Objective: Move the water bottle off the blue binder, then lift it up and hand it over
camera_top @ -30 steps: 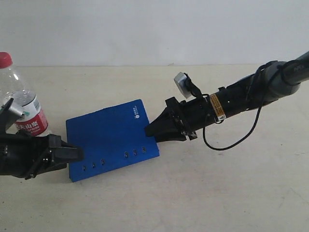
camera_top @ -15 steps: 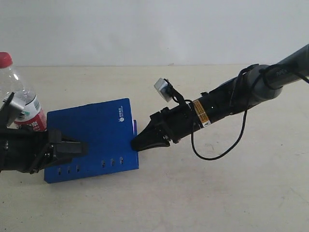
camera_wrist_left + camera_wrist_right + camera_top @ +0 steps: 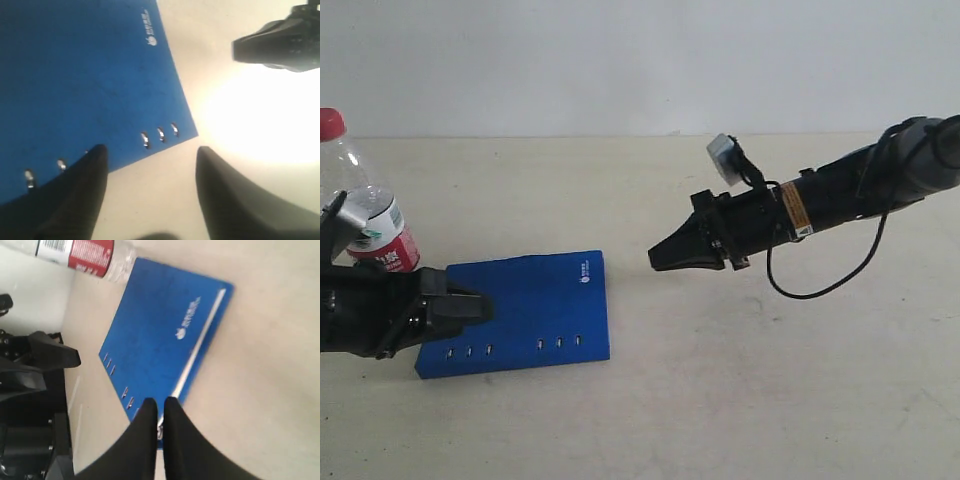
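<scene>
Our left hand (image 3: 470, 308), fingers spread and empty, hovers at the left end of the blue binder (image 3: 535, 300), which lies flat at lower left, long axis left to right. Our right hand (image 3: 662, 260), pressed together on nothing, hangs mid-frame, well apart, so we judge the left nearer. The water bottle (image 3: 365, 215) stands upright at far left, apparently off the binder.

The left tool (image 3: 470, 308) sits low at the left edge, jaws spread apart. The right tool (image 3: 658, 261) has its jaws pressed together; its arm extends from the right, pointing left.
</scene>
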